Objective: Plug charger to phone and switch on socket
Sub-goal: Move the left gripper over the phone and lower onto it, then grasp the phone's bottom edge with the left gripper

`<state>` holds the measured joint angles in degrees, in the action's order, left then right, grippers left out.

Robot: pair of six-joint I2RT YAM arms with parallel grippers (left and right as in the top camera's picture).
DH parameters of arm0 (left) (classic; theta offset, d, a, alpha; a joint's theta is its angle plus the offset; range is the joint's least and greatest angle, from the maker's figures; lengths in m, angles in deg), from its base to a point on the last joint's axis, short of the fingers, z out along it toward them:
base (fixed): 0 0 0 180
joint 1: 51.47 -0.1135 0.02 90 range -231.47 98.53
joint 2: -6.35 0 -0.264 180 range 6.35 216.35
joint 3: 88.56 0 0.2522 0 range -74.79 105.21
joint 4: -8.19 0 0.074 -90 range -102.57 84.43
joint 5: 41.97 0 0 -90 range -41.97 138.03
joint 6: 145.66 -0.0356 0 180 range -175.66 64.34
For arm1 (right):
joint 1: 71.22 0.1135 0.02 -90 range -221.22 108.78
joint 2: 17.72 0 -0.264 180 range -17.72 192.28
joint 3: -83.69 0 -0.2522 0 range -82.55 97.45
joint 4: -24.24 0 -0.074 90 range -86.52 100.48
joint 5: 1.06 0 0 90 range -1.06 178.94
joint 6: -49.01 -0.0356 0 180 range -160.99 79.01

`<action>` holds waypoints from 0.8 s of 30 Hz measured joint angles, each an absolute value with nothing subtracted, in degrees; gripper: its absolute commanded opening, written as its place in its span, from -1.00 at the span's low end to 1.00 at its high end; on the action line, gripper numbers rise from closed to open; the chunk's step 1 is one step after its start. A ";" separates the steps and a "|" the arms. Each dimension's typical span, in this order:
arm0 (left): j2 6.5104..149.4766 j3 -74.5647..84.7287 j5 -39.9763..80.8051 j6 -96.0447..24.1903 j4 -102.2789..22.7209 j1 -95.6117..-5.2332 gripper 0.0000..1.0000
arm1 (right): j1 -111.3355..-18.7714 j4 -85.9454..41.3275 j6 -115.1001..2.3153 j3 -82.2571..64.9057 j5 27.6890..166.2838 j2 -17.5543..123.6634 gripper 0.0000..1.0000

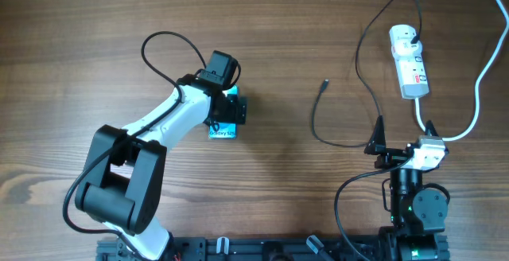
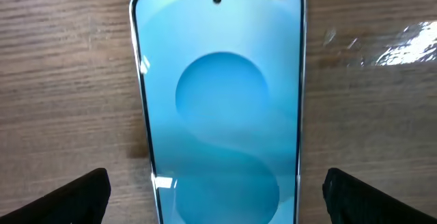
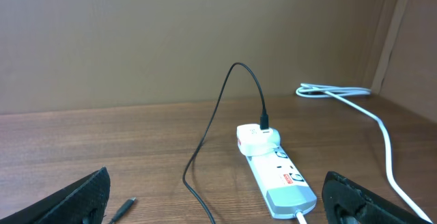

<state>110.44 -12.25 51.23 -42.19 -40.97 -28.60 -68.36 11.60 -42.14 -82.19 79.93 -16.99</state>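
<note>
The phone (image 1: 225, 122) lies flat on the wooden table left of centre, its cyan screen up. In the left wrist view the phone (image 2: 218, 108) fills the middle, and my left gripper (image 2: 217, 197) is open with one finger on each side of it, not touching. The charger is a thin black cable (image 1: 358, 50) running from the socket (image 1: 409, 60) at the back right; its small connector (image 1: 324, 83) lies loose on the table and shows in the right wrist view (image 3: 124, 203). My right gripper (image 1: 402, 139) is open and empty, near the socket (image 3: 276, 173).
A thick white lead (image 1: 477, 94) runs from the socket's near end and loops to a coil on the table's back right corner. The black cable curves across the table between connector and right arm. A brown wall stands behind the table in the right wrist view.
</note>
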 measured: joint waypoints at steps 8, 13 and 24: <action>110.44 -12.25 51.25 -42.04 -39.68 -28.60 1.00 | -68.36 11.60 -42.12 -82.19 79.93 -16.99 1.00; 110.44 -14.06 51.28 -40.64 -36.16 -28.60 1.00 | -68.36 11.60 -42.14 -82.19 79.93 -16.99 0.99; 109.57 -18.59 53.18 -39.41 -31.18 -28.31 0.90 | -68.36 11.60 -42.12 -82.19 79.93 -16.99 1.00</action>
